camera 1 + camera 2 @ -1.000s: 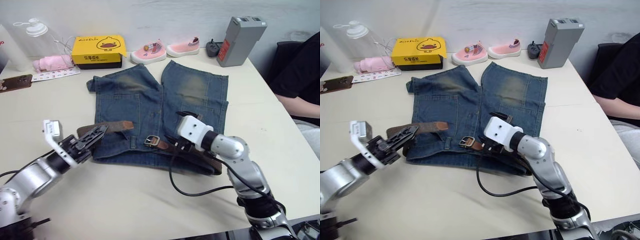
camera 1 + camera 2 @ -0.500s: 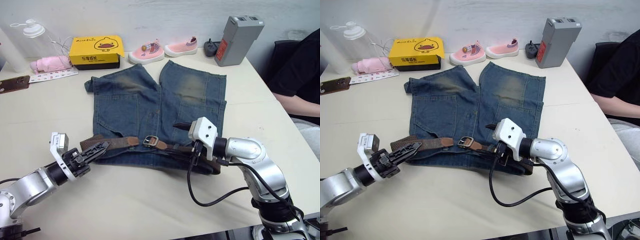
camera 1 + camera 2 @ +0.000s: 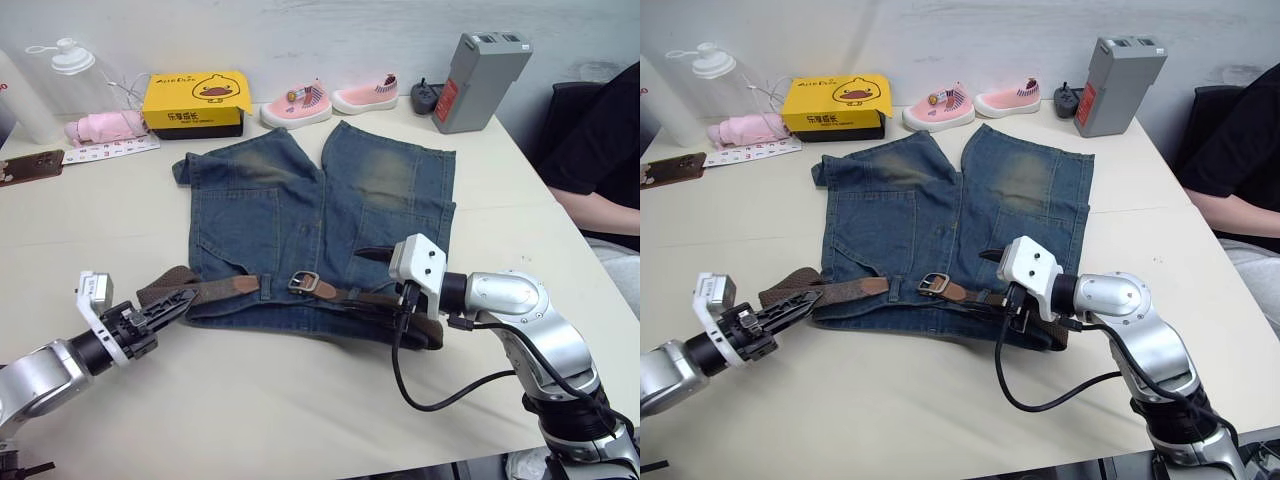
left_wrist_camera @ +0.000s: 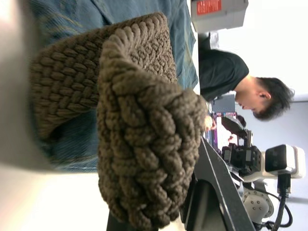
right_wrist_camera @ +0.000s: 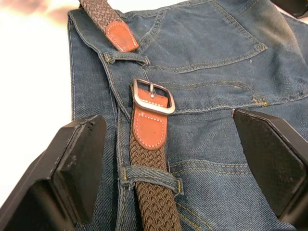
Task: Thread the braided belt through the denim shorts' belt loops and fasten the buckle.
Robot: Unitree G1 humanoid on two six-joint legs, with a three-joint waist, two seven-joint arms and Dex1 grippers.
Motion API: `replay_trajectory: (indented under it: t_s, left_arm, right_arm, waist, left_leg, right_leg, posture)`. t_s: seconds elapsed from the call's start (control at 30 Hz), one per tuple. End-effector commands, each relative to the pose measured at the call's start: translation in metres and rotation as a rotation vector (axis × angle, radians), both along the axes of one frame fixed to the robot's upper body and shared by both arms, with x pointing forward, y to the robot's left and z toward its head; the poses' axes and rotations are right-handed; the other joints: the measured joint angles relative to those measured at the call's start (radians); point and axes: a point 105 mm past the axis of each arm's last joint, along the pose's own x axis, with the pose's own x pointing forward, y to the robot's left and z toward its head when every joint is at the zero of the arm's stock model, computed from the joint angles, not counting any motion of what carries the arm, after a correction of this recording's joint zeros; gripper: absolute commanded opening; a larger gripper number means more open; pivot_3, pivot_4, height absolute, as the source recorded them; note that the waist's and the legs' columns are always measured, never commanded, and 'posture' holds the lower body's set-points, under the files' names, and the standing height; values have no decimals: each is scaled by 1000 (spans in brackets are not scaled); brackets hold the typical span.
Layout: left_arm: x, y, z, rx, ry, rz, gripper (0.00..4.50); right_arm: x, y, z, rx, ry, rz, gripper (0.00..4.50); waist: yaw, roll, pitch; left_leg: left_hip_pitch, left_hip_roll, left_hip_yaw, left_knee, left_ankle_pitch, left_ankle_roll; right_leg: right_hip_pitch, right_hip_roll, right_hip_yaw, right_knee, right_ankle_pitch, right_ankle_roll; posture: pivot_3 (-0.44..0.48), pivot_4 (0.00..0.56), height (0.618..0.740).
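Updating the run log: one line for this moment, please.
left end effector: shut on braided belt | right end effector: open over buckle | buckle: unfastened

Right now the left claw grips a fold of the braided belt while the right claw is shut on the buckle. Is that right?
Not quite. The left claw does grip a fold of the braided belt, but the right claw is open: in the right wrist view its fingers stand wide apart on either side of the buckle, touching nothing.

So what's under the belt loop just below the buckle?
The braided belt passes under that belt loop and comes out toward the buckle. The strip of strap beneath the loop is covered, and so is the denim shorts' waistband under the belt.
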Motion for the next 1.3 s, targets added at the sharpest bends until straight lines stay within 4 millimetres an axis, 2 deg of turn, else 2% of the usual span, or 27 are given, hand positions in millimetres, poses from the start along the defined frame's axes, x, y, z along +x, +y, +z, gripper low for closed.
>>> replay_trajectory:
  t_s: [0.03,0.33,0.47,0.6,0.73,0.9,1.07,1.3]
  left_arm:
    - [-1,-5,4,20,-4,-43,0]
    - [1,6,-1,75,77,-60,0]
    - [9,1,-4,79,95,-76,0]
    - [19,-16,-7,83,110,-133,0]
    - [26,-23,-6,96,124,-172,0]
    - [22,-32,-20,244,161,-278,0]
    - [34,-40,-19,404,80,-366,0]
    - [60,-38,-4,516,-61,-401,0]
  right_arm:
    - [-5,3,8,9,-35,26,4471]
    - [-5,4,12,17,-52,26,4471]
    - [-5,8,13,25,-56,29,4471]
    - [-5,10,13,27,-56,31,4471]
    - [-7,11,13,22,-57,41,4471]
    - [-5,16,8,-9,-81,50,4471]
    - [7,22,0,-92,-200,32,4471]
    - [11,33,-6,-126,-289,59,4471]
  waist:
    - [0,0,0]
    - [-1,0,0]
    - [0,0,0]
    - [2,0,0]
    - [1,0,0]
    - [0,0,0]
    - [3,0,0]
    - [-1,0,0]
  left_leg:
    - [0,0,0,0,0,0]
    - [0,0,0,0,0,0]
    - [0,0,0,0,0,0]
    - [0,0,0,0,0,0]
    - [0,-1,0,0,0,0]
    - [0,-1,1,0,0,0]
    - [0,-1,9,1,0,-1]
    - [-1,-1,10,0,1,-1]
  right_leg:
    - [0,0,0,0,0,0]
    - [0,0,0,0,0,0]
    - [0,0,0,0,0,0]
    - [0,0,0,0,0,0]
    - [0,0,0,1,0,0]
    - [0,0,0,1,0,0]
    - [0,0,0,1,0,0]
    - [-1,1,-1,1,0,0]
  posture:
    - [0,150,698]
    - [0,150,698]
    - [0,150,698]
    - [0,150,698]
    - [0,150,698]
    - [0,150,698]
    - [0,150,698]
    - [0,150,698]
